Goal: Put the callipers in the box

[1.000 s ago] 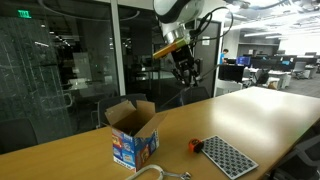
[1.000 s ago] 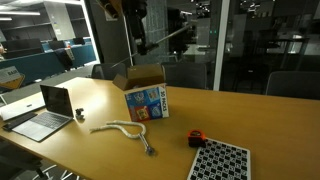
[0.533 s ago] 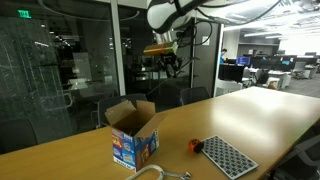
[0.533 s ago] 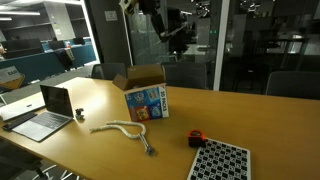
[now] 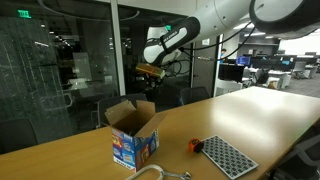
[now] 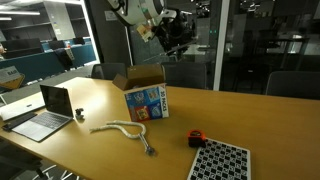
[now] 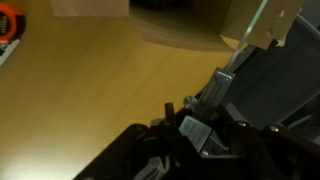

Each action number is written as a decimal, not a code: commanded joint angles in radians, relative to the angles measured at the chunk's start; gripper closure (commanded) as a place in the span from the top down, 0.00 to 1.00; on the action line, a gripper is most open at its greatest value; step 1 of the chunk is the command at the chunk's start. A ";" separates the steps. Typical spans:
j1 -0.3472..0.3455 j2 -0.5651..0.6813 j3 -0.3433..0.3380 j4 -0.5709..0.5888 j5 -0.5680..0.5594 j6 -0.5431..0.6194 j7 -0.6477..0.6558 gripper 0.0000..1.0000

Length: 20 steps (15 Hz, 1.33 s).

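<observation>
Both exterior views showed the gripper high over the box, which stood on the table with its flaps open. Its jaws seemed partly closed on the callipers, a slim grey piece at the tip, though blur left that unsure. The callipers hung well clear of the box.

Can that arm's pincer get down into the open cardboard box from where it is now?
Probably yes: the box has its flaps standing open, the pincer hangs high above it, and nothing shows between them.
</observation>
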 commanded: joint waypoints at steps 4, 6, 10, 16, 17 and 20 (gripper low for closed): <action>0.018 0.135 0.031 0.262 0.234 -0.051 -0.162 0.17; 0.032 0.156 0.031 0.316 0.269 -0.098 -0.173 0.17; 0.049 0.198 0.038 0.371 0.328 -0.142 -0.168 0.17; 0.065 0.253 0.043 0.361 0.393 -0.165 -0.143 0.17; 0.064 0.259 0.042 0.353 0.402 -0.169 -0.140 0.17; 0.049 0.274 0.060 0.325 0.416 -0.160 -0.136 0.17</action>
